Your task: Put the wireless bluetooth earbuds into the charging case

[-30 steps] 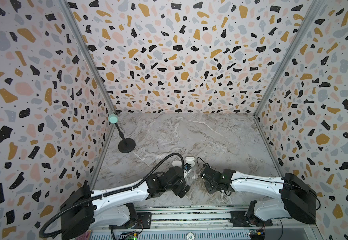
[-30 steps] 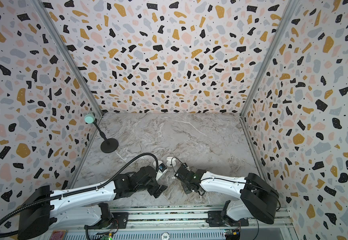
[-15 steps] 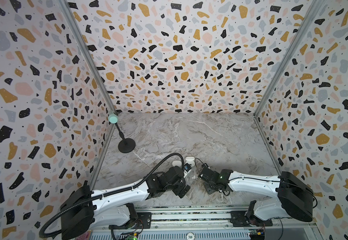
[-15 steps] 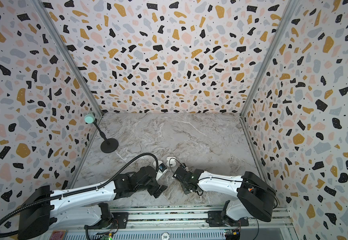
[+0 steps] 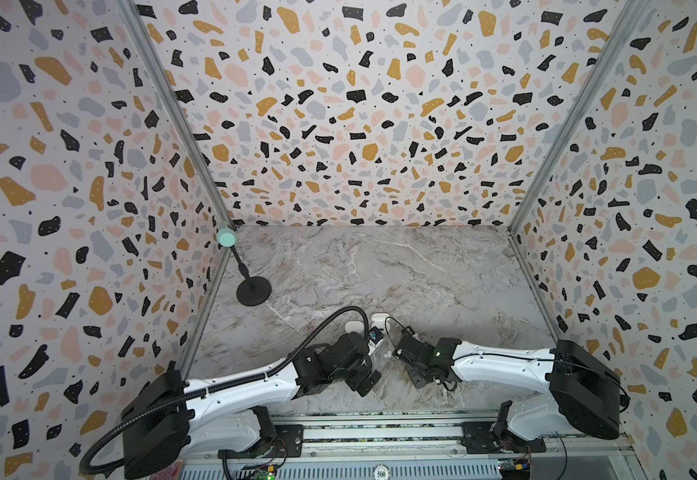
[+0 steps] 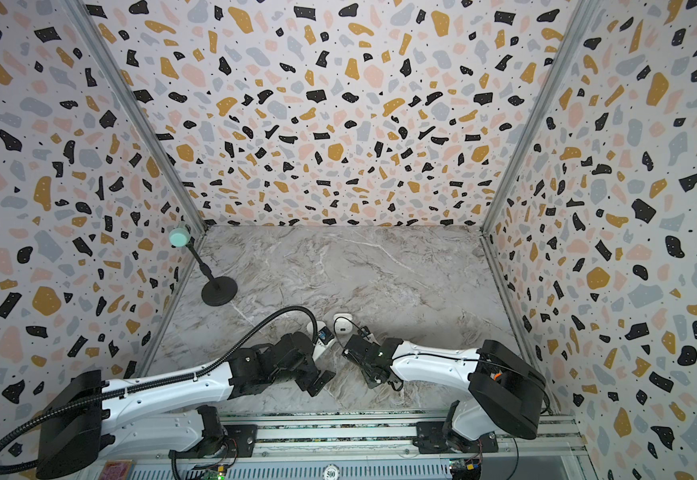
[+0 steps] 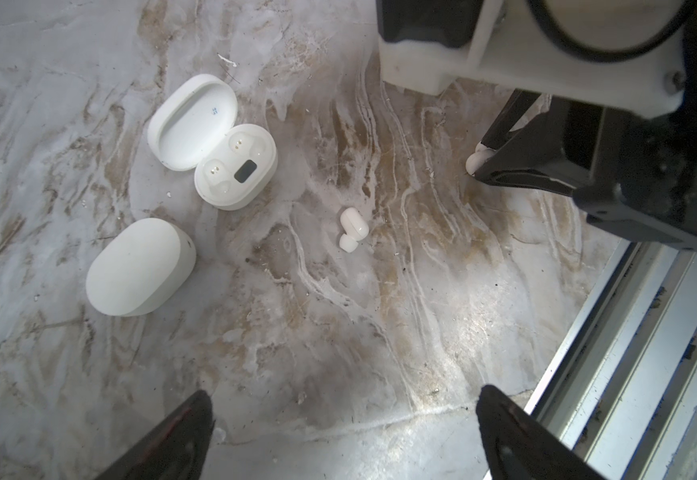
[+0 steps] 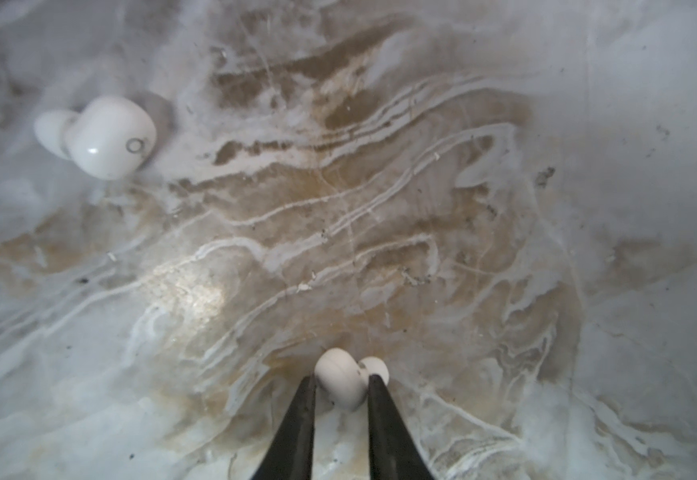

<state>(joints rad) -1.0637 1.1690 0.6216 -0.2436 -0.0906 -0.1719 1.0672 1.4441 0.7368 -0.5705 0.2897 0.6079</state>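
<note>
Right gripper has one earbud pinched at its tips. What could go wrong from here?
The held earbud sits at the very tips of the right gripper; round and smooth, it could slip out on the lift.
The loose earbud lies roughly between that gripper and the open case; a low carry might knock it.
Nothing steadies the open case; the left gripper hangs open, off it.

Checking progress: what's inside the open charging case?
Nothing yet: the open charging case shows two empty sockets and a small dark display. The closed case beside it hides its inside.
</note>
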